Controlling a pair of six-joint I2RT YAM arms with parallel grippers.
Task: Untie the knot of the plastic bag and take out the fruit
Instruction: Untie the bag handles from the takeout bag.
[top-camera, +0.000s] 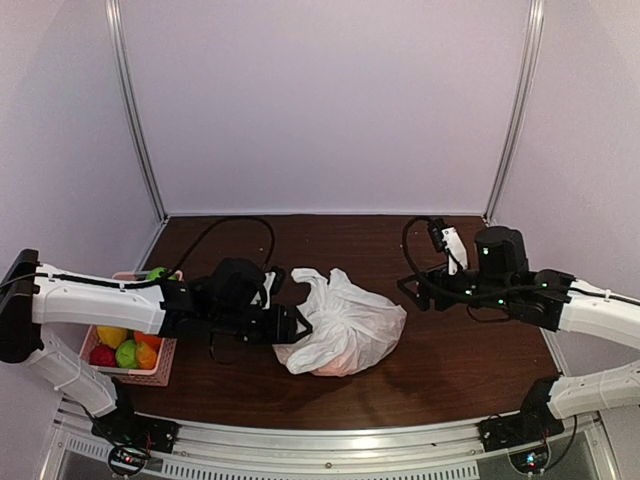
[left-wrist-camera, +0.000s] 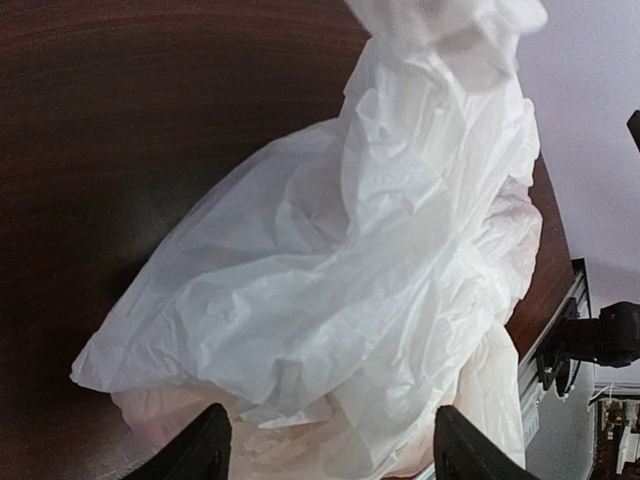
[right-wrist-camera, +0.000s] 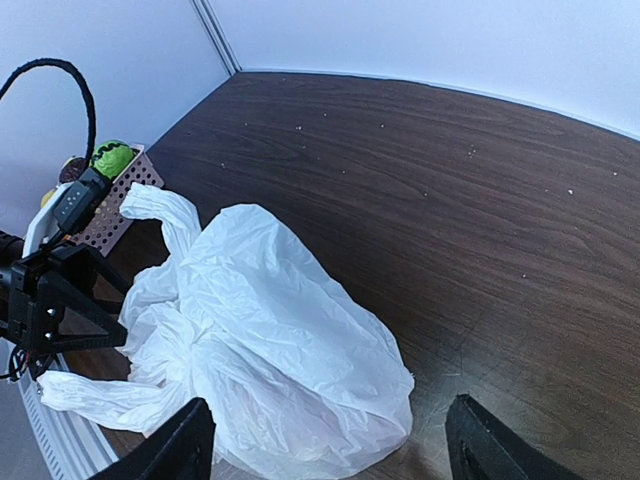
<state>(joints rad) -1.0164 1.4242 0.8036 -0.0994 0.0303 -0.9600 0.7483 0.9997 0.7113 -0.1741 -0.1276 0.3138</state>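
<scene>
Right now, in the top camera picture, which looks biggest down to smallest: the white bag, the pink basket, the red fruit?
Largest: the plastic bag.
Next: the pink basket, though the left arm hides part of it.
Smallest: the red fruit.

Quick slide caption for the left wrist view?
Open left gripper poised at the crumpled white plastic bag lying on the dark wooden table.

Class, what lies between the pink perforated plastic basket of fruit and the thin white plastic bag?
The left arm's black wrist and fingers lie there, the fingers at the white plastic bag's left edge. The top external view shows this.
</scene>
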